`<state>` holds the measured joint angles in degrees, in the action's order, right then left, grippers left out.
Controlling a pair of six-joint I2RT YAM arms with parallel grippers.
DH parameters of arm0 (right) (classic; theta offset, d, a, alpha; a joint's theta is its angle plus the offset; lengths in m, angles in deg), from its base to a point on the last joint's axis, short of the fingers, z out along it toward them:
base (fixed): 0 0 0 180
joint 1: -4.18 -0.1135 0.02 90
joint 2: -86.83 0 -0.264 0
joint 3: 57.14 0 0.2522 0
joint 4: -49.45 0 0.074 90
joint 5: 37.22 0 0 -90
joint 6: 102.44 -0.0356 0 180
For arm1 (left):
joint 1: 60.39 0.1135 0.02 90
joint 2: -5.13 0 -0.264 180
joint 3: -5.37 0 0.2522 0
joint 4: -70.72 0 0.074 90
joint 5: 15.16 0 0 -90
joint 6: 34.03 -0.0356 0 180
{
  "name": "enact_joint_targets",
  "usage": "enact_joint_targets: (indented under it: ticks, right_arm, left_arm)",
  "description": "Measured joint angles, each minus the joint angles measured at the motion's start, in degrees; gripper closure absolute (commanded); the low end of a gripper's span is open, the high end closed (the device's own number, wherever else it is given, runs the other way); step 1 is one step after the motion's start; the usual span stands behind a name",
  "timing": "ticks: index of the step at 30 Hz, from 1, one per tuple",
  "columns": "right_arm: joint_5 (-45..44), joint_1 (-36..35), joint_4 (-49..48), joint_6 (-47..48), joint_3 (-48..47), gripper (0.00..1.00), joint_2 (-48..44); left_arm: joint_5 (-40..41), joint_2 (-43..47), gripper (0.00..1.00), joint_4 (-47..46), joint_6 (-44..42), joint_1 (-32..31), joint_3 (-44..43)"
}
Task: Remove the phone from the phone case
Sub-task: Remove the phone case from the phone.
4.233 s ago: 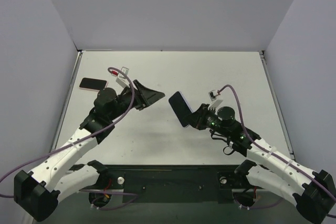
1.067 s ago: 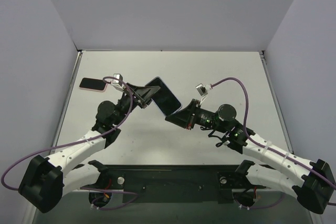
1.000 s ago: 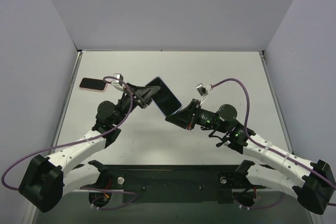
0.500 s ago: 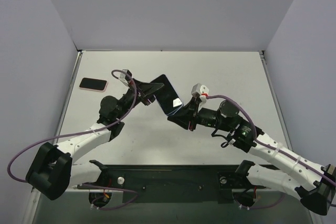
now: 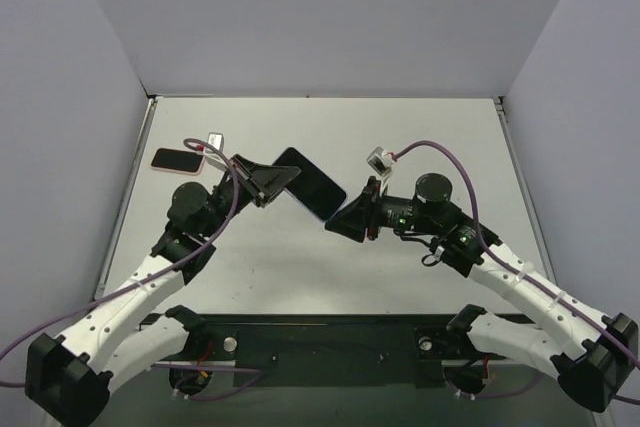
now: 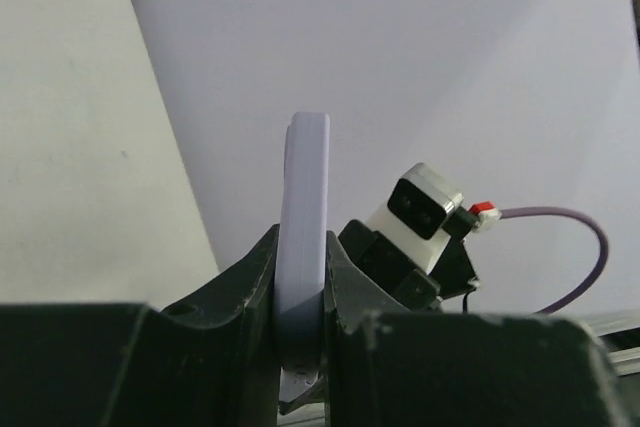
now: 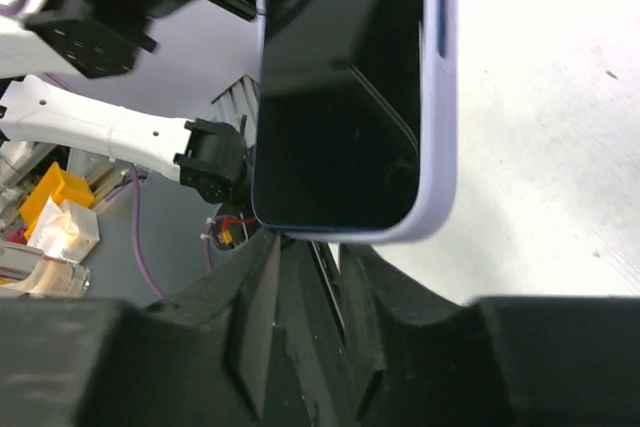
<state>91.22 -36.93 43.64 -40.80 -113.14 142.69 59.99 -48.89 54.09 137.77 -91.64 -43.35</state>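
The left gripper [image 5: 275, 179] clamps a black-screened phone in its lavender case [image 5: 312, 185] above the middle of the white tabletop [image 5: 420, 137]; the right gripper [image 5: 347, 223] (jaws slightly parted) sits just beside its near end.

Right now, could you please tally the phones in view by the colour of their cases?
Dark-screened phone in a lilac case, held off the table by the left gripper: 1
Dark-screened phone in a pink case, lying flat on the white table: 1
Total: 2
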Motion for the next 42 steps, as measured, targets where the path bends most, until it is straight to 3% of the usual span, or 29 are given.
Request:
enact_joint_targets:
  ticks: [3,5,9,13,19,27,32,42]
  right_arm:
    - [0.13,1.29,7.67,2.71,-2.69,0.45,-1.86]
    - [0.00,2.08,11.50,4.15,-2.75,0.41,-4.33]
    - [0.09,2.80,14.60,5.01,-2.69,0.41,-8.17]
    - [2.47,4.24,13.66,3.63,-2.82,0.62,-7.87]
    - [12.87,8.85,6.49,-3.37,-2.99,0.67,-1.40]
    - [18.69,8.92,5.64,-4.02,-2.99,0.81,-2.08]
    - [21.40,8.92,4.39,-4.44,-3.04,1.00,-2.12]
    - [26.69,7.26,5.38,-1.75,-4.63,1.00,-1.53]
  left_arm:
    - [0.33,3.67,1.00,10.80,-8.83,-0.72,-4.66]
    - [-0.61,4.22,1.00,13.49,-12.11,-0.81,-7.15]
    - [-3.45,3.19,1.00,15.32,-15.37,-0.52,-10.14]
    - [-5.77,1.79,1.00,15.43,-15.43,-0.33,-10.16]
    - [-9.77,0.24,1.00,13.11,-14.47,0.28,-9.79]
    - [-15.10,-0.85,1.00,9.38,-12.37,0.63,-9.49]
    - [-19.17,-2.51,1.00,4.35,-9.94,1.46,-9.46]
    - [-25.88,-6.23,1.00,-13.11,-0.87,2.58,-5.75]
